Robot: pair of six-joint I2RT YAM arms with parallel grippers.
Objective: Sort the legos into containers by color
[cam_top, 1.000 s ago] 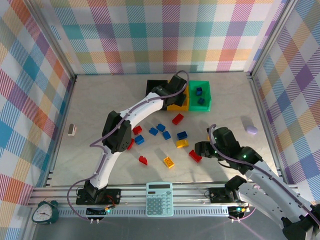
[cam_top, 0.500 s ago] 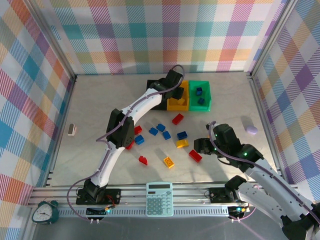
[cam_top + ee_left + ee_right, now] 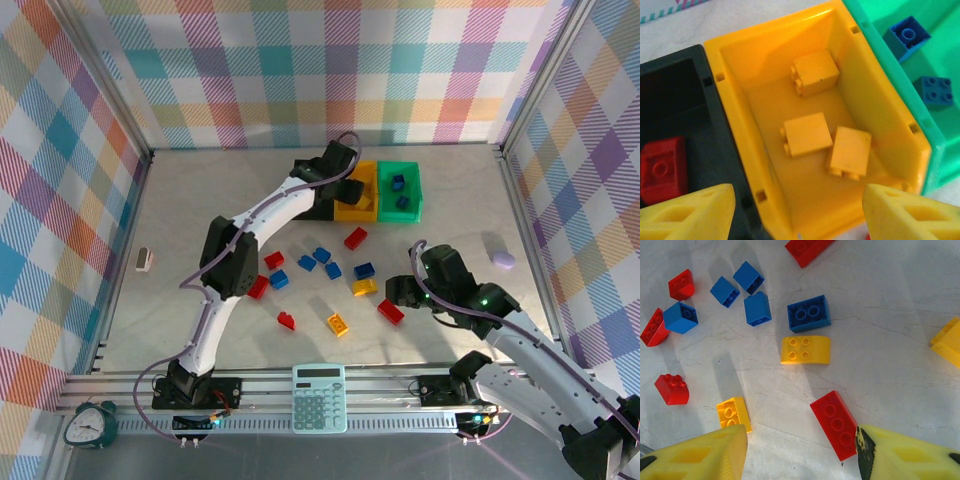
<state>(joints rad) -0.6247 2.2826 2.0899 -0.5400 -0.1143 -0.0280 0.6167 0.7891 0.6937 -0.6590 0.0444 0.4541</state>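
The left gripper (image 3: 800, 217) hangs over the containers with its jaws spread wide and nothing between them. The yellow bin (image 3: 875, 85) sits directly under the gap, holding three yellow legos (image 3: 807, 134). On one side it touches the black bin (image 3: 685, 95), where a small red lego (image 3: 662, 170) lies close to one fingertip. On the other side it touches the green bin (image 3: 900, 85), which holds two blue legos (image 3: 907, 35). The right gripper (image 3: 800, 450) hovers over the table (image 3: 900, 355) with its jaws also parted and gripping nothing. A long red lego (image 3: 836, 424) lies flat on the table within the gap, just beside one finger and well apart from the other. Beyond the fingertips are a curved yellow lego (image 3: 805, 350) and a dark blue lego (image 3: 808, 313) close behind it, with more red, blue and yellow pieces scattered around.
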